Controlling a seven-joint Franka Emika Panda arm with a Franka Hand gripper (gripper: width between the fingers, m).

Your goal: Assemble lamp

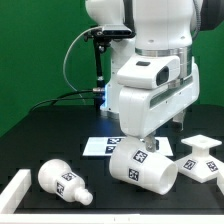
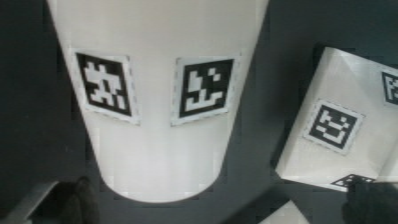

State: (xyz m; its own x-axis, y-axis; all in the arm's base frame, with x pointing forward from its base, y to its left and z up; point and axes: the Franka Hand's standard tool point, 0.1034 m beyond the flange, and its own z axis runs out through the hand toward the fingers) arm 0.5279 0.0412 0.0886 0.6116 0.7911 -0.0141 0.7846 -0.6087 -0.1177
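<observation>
The lamp shade [image 1: 141,166] is a white truncated cone with square tags, lying on its side on the black table at the front centre. My gripper [image 1: 142,141] is just above it, jaws open. In the wrist view the shade [image 2: 160,100] fills the middle, and its rounded end lies between my fingers [image 2: 43,206], which stand apart from it on both sides. The gripper [image 2: 199,212] holds nothing. The round-headed bulb [image 1: 62,181] lies on its side at the exterior view's front left. The square-footed base [image 1: 198,157] stands at the exterior view's right.
The marker board [image 1: 103,146] lies flat just behind the shade. A white bar [image 1: 15,188] sits at the exterior view's front left corner. Cables hang behind the arm.
</observation>
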